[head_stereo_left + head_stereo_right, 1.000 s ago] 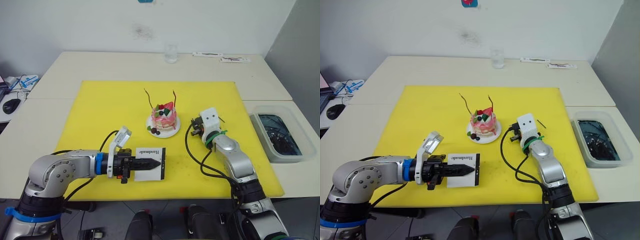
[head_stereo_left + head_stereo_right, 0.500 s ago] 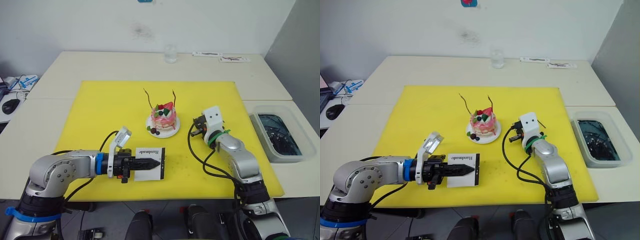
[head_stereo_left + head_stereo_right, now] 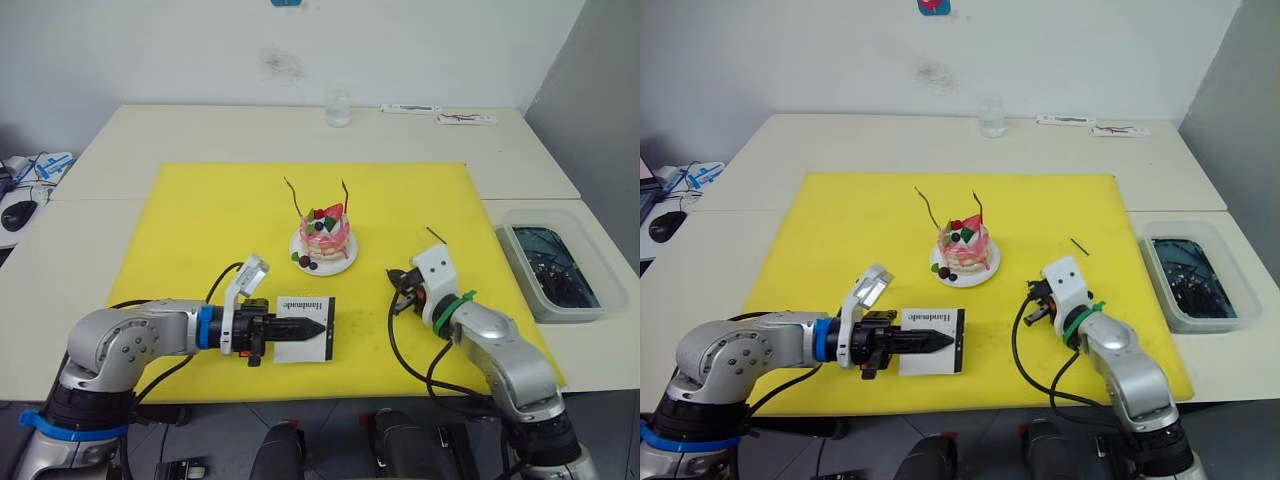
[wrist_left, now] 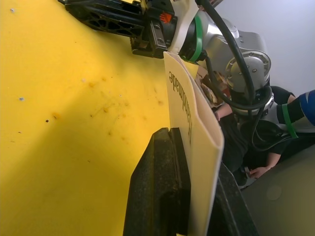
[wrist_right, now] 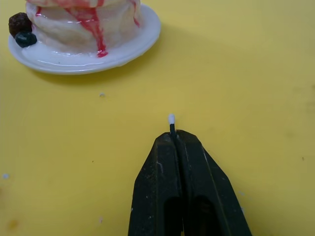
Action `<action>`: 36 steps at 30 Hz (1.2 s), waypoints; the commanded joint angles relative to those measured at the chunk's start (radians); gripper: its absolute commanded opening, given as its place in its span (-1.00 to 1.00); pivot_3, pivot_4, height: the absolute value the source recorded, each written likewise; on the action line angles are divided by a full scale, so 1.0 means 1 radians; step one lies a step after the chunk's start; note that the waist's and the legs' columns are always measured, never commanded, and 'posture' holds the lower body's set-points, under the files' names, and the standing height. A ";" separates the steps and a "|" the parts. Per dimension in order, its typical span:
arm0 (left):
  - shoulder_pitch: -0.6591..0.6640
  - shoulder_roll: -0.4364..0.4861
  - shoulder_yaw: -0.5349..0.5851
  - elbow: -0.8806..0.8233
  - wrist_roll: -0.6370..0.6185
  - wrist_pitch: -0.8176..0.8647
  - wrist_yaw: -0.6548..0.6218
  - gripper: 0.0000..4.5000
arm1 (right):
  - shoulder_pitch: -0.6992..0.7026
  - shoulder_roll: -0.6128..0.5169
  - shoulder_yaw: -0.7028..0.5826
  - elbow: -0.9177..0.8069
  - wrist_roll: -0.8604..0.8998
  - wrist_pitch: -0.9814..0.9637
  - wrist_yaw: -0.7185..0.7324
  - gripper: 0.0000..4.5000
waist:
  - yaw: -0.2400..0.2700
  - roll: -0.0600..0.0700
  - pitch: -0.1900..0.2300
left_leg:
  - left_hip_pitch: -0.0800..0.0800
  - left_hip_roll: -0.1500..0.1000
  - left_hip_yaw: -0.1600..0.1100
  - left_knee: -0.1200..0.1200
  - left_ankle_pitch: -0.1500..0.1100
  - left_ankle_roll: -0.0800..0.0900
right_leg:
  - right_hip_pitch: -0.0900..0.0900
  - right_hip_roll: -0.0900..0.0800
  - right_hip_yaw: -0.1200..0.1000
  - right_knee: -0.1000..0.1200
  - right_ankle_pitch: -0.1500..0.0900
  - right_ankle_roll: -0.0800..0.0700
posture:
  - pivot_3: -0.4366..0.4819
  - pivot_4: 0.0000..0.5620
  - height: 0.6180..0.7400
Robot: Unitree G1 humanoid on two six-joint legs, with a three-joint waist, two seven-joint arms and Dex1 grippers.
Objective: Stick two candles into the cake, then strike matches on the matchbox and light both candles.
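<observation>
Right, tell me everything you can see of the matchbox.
The matchbox is a flat white rectangular box with black print reading "Handmade" on its top face and a black strip along the edge toward the right arm. It is held above the yellow mat, in front of the cake. The left gripper is shut on it, one black finger across the printed face.

An office or lab-style test room: several plain cream desks pushed together form one surface (image 3: 520, 170) against a bare white wall (image 3: 420, 50). A yellow mat (image 3: 200, 220) covers the middle. At the surface's left edge lie a computer mouse (image 3: 17, 212) and cables (image 3: 45, 165); a grey plastic bin (image 3: 553, 270) sits at its right edge.
</observation>
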 commanded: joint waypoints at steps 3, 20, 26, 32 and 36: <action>-0.016 0.010 -0.002 -0.005 0.006 -0.020 -0.016 -1.00 | 0.000 0.000 0.003 0.029 -0.024 -0.080 -0.006 -0.57 | 0.000 0.000 0.000 | 0.000 0.000 0.000 0.000 0.000 0.000 | 0.000 0.000 0.000 0.000 0.000 0.000 | -0.05 -0.47 1.00; -0.022 0.013 -0.001 -0.002 0.014 -0.017 -0.024 -1.00 | 0.008 0.020 0.006 0.114 -0.033 -0.181 -0.003 -0.28 | 0.000 0.000 0.000 | 0.000 0.000 0.000 0.000 0.000 0.000 | 0.000 0.000 0.000 0.000 0.000 0.000 | -0.05 -0.47 1.00; -0.016 0.012 -0.003 0.000 0.017 -0.020 -0.024 -1.00 | 0.004 0.030 0.003 0.118 -0.028 -0.169 -0.011 -0.98 | 0.000 0.000 0.000 | 0.001 0.000 0.000 0.000 0.000 0.000 | 0.001 0.000 0.000 0.000 0.000 0.000 | -0.05 -0.47 1.00; -0.013 0.008 -0.005 0.001 0.017 -0.017 -0.021 -1.00 | 0.010 0.013 -0.005 0.064 -0.006 -0.149 0.020 -0.98 | 0.000 0.000 0.000 | 0.001 0.000 0.000 0.000 0.000 0.000 | 0.001 0.000 0.000 0.000 0.000 0.000 | -0.05 -0.47 1.00; -0.039 -0.018 -0.011 0.037 0.015 -0.006 -0.006 -1.00 | -0.004 -0.076 -0.006 -0.080 0.039 -0.109 0.121 -0.98 | 0.001 0.000 0.000 | 0.000 0.000 0.000 0.000 0.000 0.000 | 0.001 0.000 0.000 0.000 0.000 0.000 | -0.05 -0.47 1.00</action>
